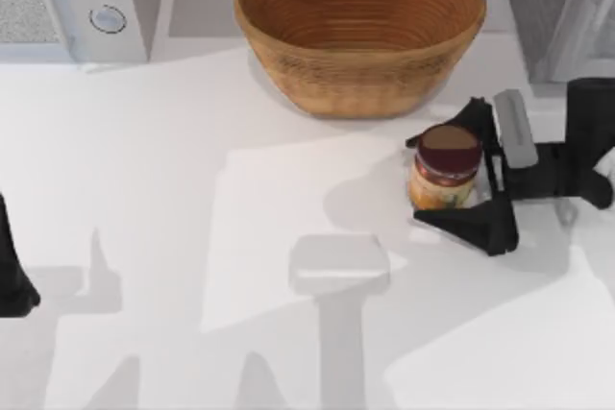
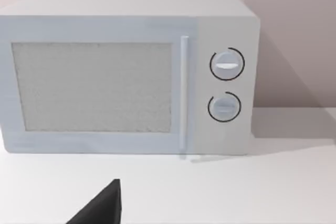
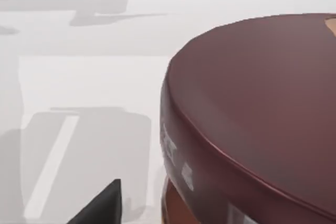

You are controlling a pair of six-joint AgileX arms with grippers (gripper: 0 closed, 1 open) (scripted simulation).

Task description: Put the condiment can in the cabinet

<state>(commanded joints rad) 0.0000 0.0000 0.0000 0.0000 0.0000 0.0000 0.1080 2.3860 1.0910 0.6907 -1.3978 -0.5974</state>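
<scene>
left arm parked low at the table's left edge, far from everything; cannot tell if its jaws are apart or together. white microwave at the back left corner, two round knobs on its front, seen close from the left wrist too. big woven bowl at the back middle of the white table. small can standing upright on the table, just in front of the bowl's right side, brown lid on top, red band over a yellow label. right gripper reaching in flat from the right edge, black fingers spread wide, one on each side of the can, close but not squeezing it. brown lid very near in the right wrist view. grey cabinet at the back right corner.
</scene>
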